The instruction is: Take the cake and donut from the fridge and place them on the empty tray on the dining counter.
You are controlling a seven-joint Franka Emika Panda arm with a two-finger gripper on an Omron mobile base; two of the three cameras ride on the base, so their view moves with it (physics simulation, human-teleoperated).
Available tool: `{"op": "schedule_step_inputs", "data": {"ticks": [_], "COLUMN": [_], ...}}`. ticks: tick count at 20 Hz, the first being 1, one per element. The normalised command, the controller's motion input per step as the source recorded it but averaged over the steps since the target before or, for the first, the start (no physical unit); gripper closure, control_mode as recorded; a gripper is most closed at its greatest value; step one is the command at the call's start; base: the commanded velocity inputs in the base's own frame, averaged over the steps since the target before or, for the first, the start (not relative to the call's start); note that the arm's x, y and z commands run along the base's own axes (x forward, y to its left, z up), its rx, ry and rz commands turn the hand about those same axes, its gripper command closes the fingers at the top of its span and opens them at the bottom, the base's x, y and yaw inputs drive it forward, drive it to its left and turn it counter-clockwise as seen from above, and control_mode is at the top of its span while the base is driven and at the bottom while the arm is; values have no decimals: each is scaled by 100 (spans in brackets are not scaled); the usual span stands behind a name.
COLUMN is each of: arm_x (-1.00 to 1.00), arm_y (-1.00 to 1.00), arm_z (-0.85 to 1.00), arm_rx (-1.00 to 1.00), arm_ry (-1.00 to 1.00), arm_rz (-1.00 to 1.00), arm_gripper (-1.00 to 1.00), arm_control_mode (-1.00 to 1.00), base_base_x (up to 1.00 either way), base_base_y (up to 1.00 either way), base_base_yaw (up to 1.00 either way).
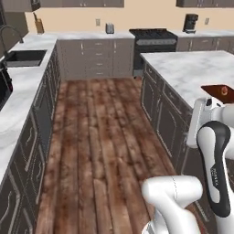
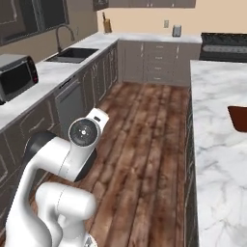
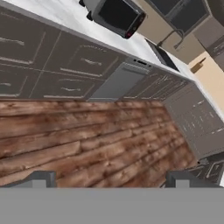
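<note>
The gripper (image 3: 109, 179) hangs with jaws apart over the wooden floor (image 3: 87, 144). Beyond it stand grey cabinets (image 3: 52, 65) and a microwave (image 3: 116, 15). The marble dining bench (image 1: 192, 68) carries a brown tray (image 1: 219, 91).

glossy white robot arm (image 1: 176, 196) of rounded tubular segments, dark grey joint bands, a round silver cap, two small dark fingers (image 3: 38, 178).

Dining surface (image 1: 192, 68): white-grey marble veining, dark grey base. Floor (image 1: 96, 137): brown wood planks, streaked grain. Dark brown tray (image 2: 239, 118) on the marble; microwave (image 2: 17, 75) black and grey.
</note>
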Motion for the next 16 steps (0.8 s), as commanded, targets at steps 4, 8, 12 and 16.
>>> {"op": "schedule_step_inputs", "data": {"ticks": [4,8,12,16], "arm_x": [0,0,0,0], "arm_y": [0,0,0,0], "arm_z": [0,0,0,0], "arm_rx": [0,0,0,0], "arm_ry": [0,0,0,0], "arm_rz": [0,0,0,0], "arm_gripper": [-100,-100,-100,-100], "arm_control_mode": [100,100,100,100], "base_base_x": [100,100,100,100], "base_base_y": [12,7,2,0], "base_base_yaw": [0,0,0,0]}}
